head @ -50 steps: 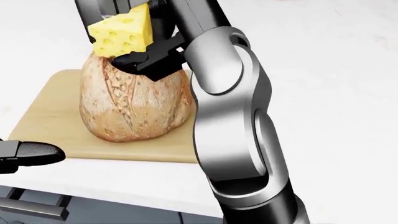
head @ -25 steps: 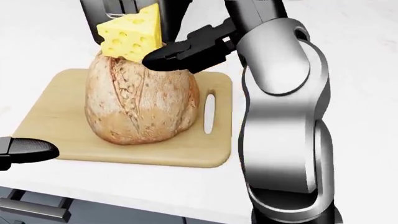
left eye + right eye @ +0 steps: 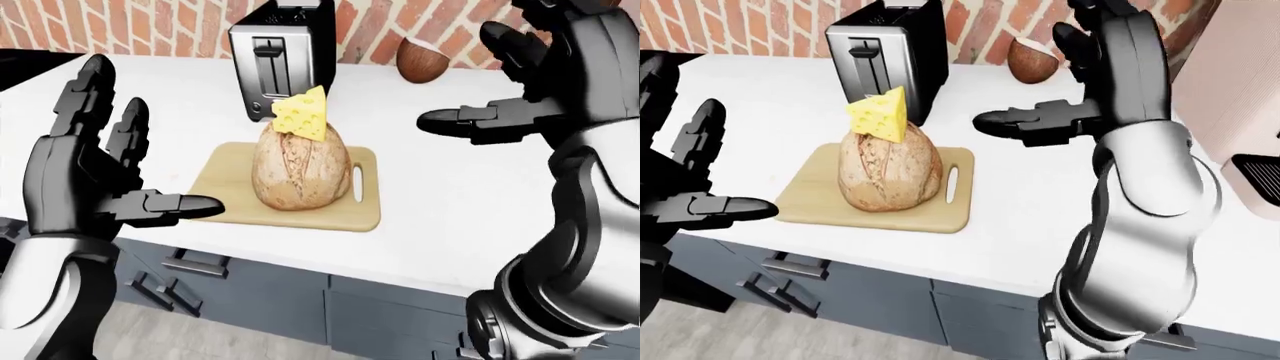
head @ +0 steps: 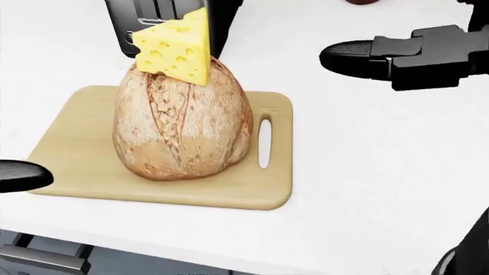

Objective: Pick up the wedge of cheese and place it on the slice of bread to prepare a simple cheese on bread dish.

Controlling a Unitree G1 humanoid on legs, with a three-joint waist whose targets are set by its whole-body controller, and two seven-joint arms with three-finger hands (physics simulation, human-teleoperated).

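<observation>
A yellow wedge of cheese rests on top of a round brown loaf of bread, which stands on a wooden cutting board. My right hand is open and empty, off to the right of the loaf and apart from the cheese. My left hand is open and empty, to the left of the board. Only one fingertip of it shows at the head view's left edge.
A black and silver toaster stands just behind the loaf. A brown half coconut lies by the brick wall. The white counter ends at grey drawers with handles below. A pale appliance stands at the right.
My right hand has let go of the cheese and pulled away to the right. The cheese stays on the loaf. The picture has shifted a little.
</observation>
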